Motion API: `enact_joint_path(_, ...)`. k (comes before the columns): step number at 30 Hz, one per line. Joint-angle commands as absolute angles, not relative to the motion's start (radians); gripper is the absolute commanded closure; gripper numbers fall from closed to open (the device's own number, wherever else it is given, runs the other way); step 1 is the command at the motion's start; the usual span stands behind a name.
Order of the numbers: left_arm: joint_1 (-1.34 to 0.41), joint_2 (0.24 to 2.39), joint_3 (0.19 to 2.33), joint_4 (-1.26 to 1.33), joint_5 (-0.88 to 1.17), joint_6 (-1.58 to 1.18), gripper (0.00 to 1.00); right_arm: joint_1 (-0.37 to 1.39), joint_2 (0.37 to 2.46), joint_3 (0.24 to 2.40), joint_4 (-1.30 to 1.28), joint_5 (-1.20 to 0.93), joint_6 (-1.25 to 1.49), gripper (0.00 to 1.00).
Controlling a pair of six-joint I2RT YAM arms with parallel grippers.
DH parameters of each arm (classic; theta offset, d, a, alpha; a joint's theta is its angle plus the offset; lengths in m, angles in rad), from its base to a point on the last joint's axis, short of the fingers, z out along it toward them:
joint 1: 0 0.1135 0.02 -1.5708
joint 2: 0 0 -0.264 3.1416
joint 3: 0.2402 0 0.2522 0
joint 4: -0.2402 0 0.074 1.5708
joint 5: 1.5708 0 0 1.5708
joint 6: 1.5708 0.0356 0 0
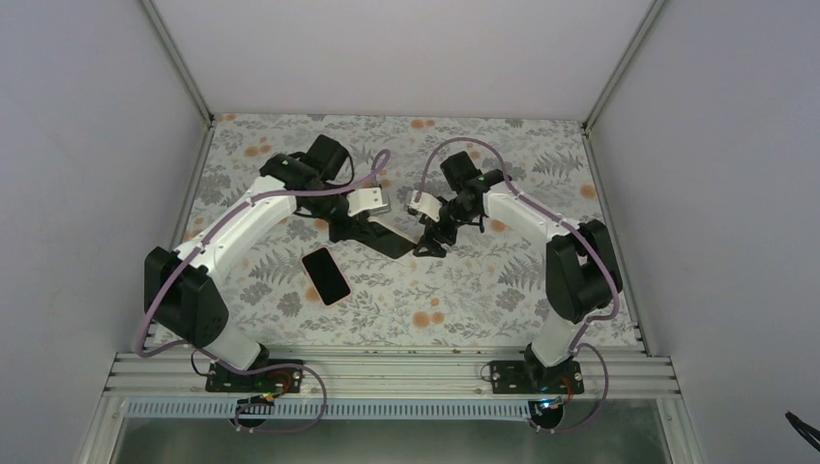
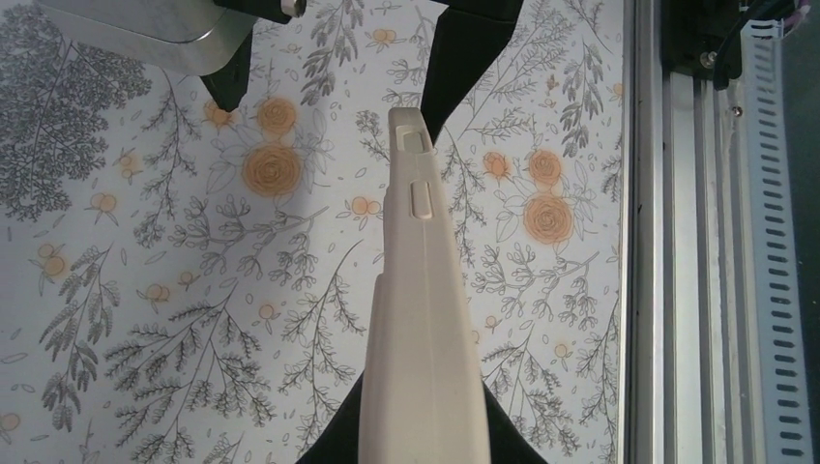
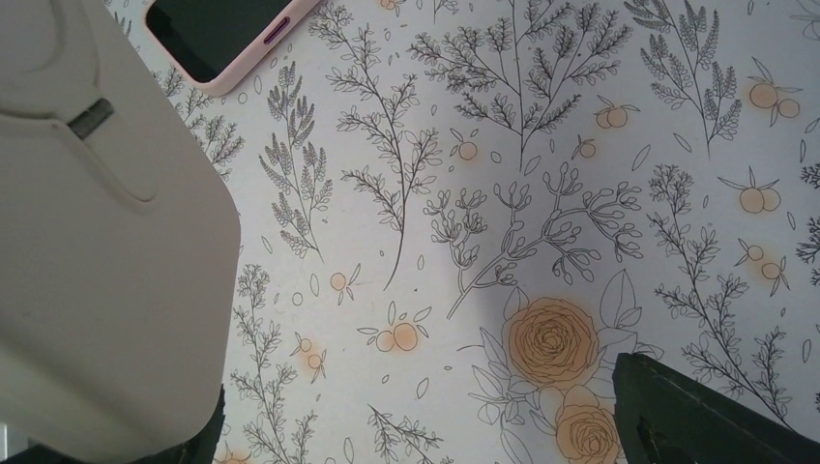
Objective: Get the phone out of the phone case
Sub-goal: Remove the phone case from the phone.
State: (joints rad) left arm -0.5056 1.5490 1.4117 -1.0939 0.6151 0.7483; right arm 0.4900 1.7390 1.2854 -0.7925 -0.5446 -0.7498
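The beige phone case (image 2: 421,319) is held edge-on between the fingers of my left gripper (image 2: 423,447), which is shut on it above the table. The case's far end reaches between the spread fingers of my right gripper (image 3: 416,435), which is open. There the case (image 3: 97,251) lies against the left finger, and the right finger (image 3: 696,416) stands well apart from it. The phone (image 1: 326,275), black screen up with a pink rim, lies alone on the table in front of my left gripper (image 1: 382,240). It also shows in the right wrist view (image 3: 222,29). My right gripper (image 1: 431,242) meets the left one mid-table.
The floral tablecloth (image 1: 464,290) covers the table. White walls close in the left, back and right sides. An aluminium rail (image 1: 387,372) runs along the near edge, also visible in the left wrist view (image 2: 677,242).
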Motion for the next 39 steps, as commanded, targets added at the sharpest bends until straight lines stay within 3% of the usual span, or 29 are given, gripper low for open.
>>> enact_joint_path(1, -0.533, 1.492, 1.432, -1.153, 0.759, 0.783, 0.98, 0.449, 1.769, 1.341, -0.753, -0.497, -0.728, 0.01)
enact_joint_path(29, -0.597, 1.434, 1.414, -1.211, 0.749, 0.795, 0.98, 0.361, 1.93, 1.6, -0.855, -0.393, -0.742, 0.01)
enact_joint_path(39, -0.597, 1.424, 1.381, -1.097, 0.643, 0.756, 0.98, 0.361, 1.721, 1.363, -0.864, -0.468, -0.832, 0.01)
